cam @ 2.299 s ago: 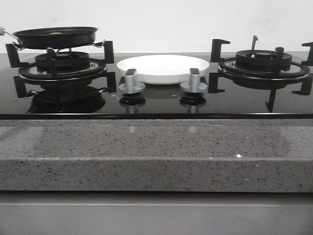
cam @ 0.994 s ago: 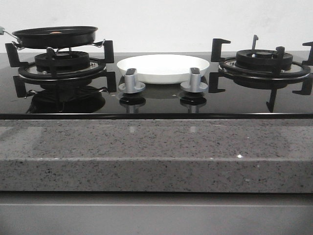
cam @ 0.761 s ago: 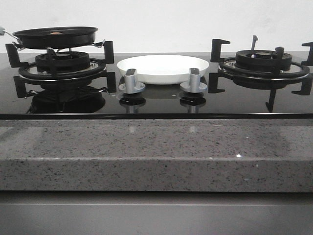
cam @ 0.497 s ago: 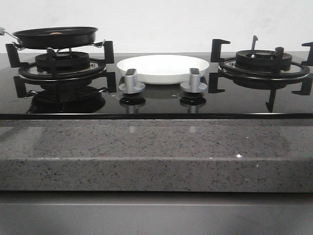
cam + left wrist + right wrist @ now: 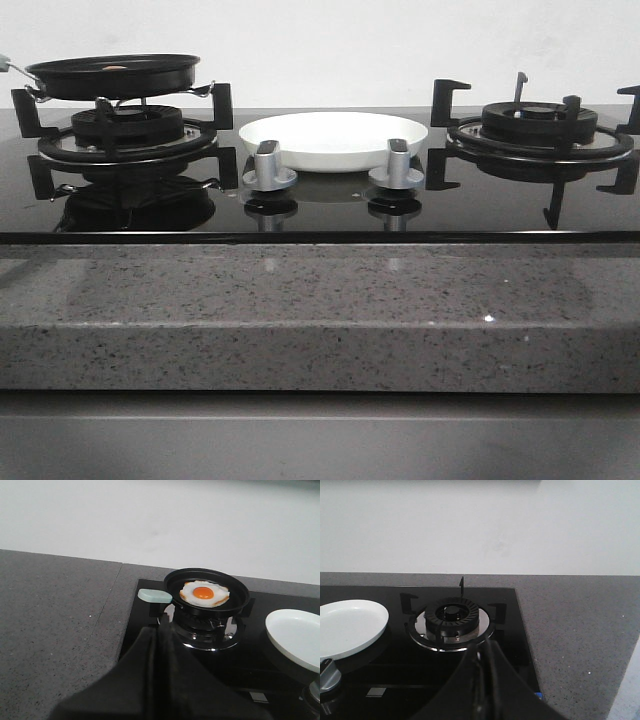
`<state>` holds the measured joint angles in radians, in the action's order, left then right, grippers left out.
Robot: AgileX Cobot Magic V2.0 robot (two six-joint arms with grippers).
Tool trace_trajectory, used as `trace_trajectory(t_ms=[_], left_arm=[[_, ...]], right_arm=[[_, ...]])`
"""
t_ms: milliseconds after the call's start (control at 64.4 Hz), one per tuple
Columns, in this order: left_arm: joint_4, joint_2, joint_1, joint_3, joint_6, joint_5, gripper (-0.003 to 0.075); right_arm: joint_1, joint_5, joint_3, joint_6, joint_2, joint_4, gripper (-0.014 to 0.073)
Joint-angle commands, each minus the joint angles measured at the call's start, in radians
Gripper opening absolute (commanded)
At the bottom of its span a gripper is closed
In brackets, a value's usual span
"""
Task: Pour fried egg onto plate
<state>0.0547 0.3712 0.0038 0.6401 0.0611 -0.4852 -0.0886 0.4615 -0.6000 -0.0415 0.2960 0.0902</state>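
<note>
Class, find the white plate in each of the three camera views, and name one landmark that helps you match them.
Front view: plate sits mid-hob, behind the two silver knobs.
Left wrist view: plate cut off at the right edge.
Right wrist view: plate at the left edge.
Shared landmark: the black glass hob under it.

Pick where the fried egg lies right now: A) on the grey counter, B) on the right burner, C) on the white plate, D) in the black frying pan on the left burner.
D: the left wrist view shows the fried egg lying inside the frying pan on the burner, while the plate beside it holds nothing.
</note>
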Motion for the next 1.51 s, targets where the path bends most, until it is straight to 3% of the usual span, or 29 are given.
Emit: trace_trajectory(t_ms=[0, 47, 109, 249, 342, 978, 1165, 1491], left_arm=[[0.006, 0.016, -0.002, 0.026, 0.001, 0.086, -0.0014], [0.006, 0.016, -0.001, 0.026, 0.001, 0.093, 0.0015], [0.002, 0.016, -0.001, 0.026, 0.001, 0.102, 0.0110], [-0.025, 0.016, -0.001, 0.026, 0.001, 0.102, 0.0429], [-0.019, 0.016, -0.001, 0.026, 0.001, 0.104, 0.0514], [0.003, 0.017, -0.001, 0.026, 0.001, 0.117, 0.0514], [0.001, 0.017, -0.052, 0.026, 0.001, 0.117, 0.0514], [0.001, 0.017, -0.080, 0.026, 0.001, 0.117, 0.0514]], right_arm=[[-0.007, -0.075, -0.032, -0.004, 0.020, 0.006, -0.0062], [-0.007, -0.070, -0.032, -0.004, 0.020, 0.003, -0.0026], [-0.007, -0.066, -0.032, -0.004, 0.020, 0.000, 0.0075], [-0.007, -0.061, -0.032, -0.004, 0.020, -0.032, 0.0405], [-0.007, -0.059, -0.032, -0.004, 0.020, -0.032, 0.0511], [-0.007, -0.074, -0.034, -0.004, 0.024, -0.021, 0.0519], [0.026, 0.118, -0.137, -0.010, 0.144, 0.021, 0.0519], [0.207, 0.324, -0.332, -0.193, 0.478, 0.195, 0.0517]])
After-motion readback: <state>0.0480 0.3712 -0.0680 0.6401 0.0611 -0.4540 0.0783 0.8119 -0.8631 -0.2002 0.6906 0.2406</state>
